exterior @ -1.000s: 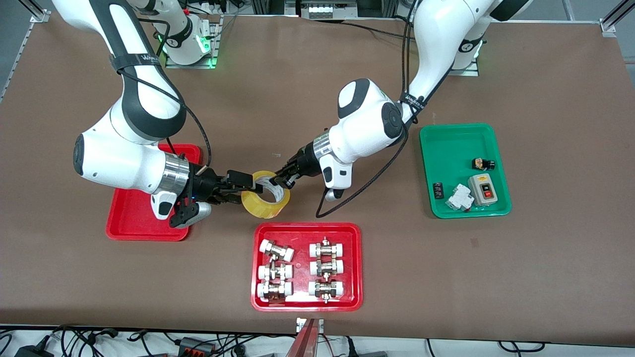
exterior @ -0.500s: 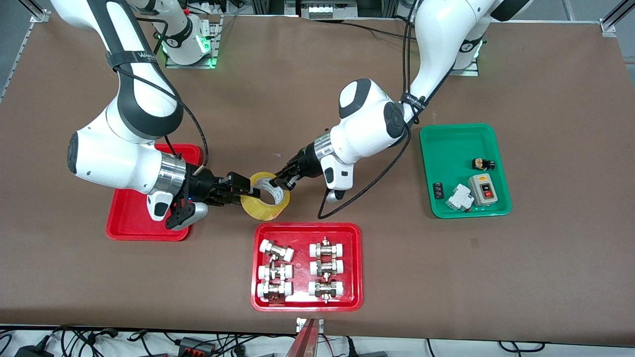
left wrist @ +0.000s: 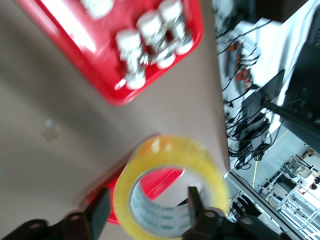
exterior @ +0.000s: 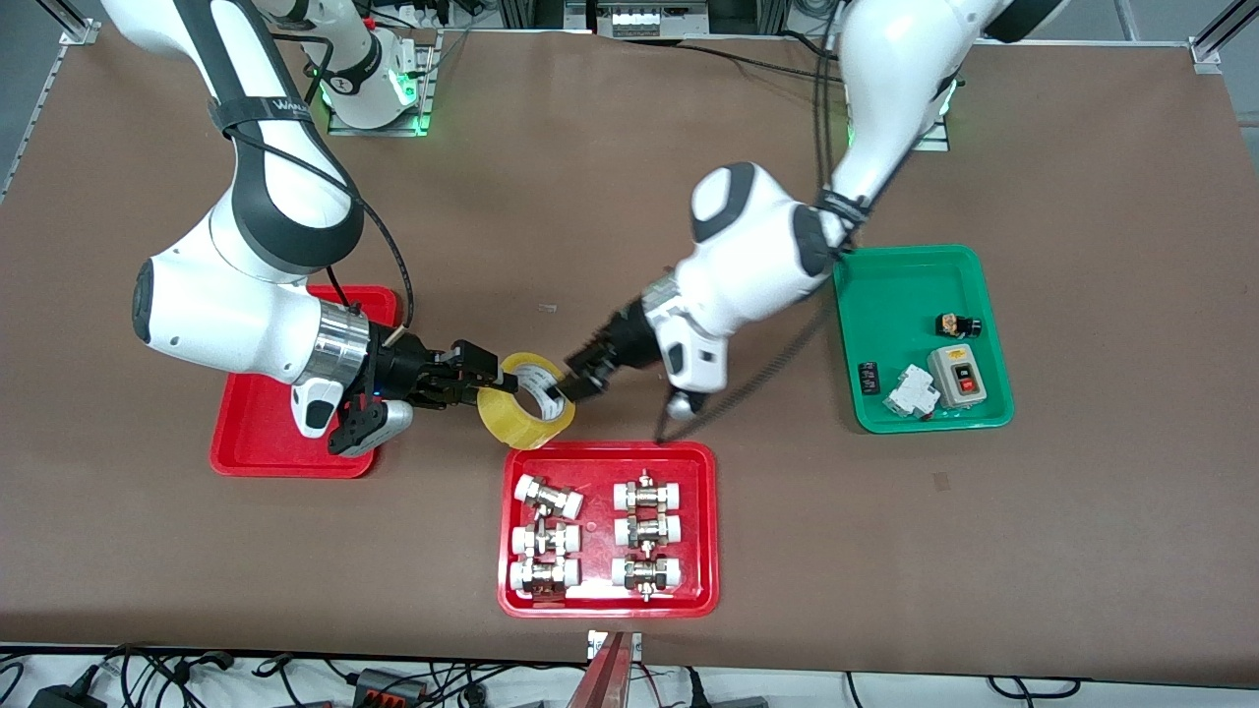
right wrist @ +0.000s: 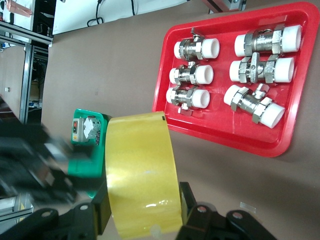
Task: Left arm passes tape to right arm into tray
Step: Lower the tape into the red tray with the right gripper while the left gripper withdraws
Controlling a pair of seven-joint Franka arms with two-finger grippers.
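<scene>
- The roll of yellow packing tape (exterior: 525,400) hangs in the air over bare table, between the plain red tray (exterior: 258,436) and the red tray of valve fittings (exterior: 608,459).
- The right gripper (exterior: 489,380) is clamped on the roll's wall: in the right wrist view the yellow band (right wrist: 141,171) sits between its two black fingers (right wrist: 186,202), which press on either side.
- The left gripper (exterior: 572,383) is at the roll's edge toward the left arm's end of the table. In the left wrist view its fingers (left wrist: 194,201) stand spread, one inside the whitish core and one outside the yellow wall (left wrist: 170,189), with a gap to the roll on the outer side, so its hold looks released.
- The plain red tray lies under the right arm's wrist, partly covered by it.
- A green tray (exterior: 890,277) holding small electrical parts (exterior: 955,376) sits toward the left arm's end of the table.
</scene>
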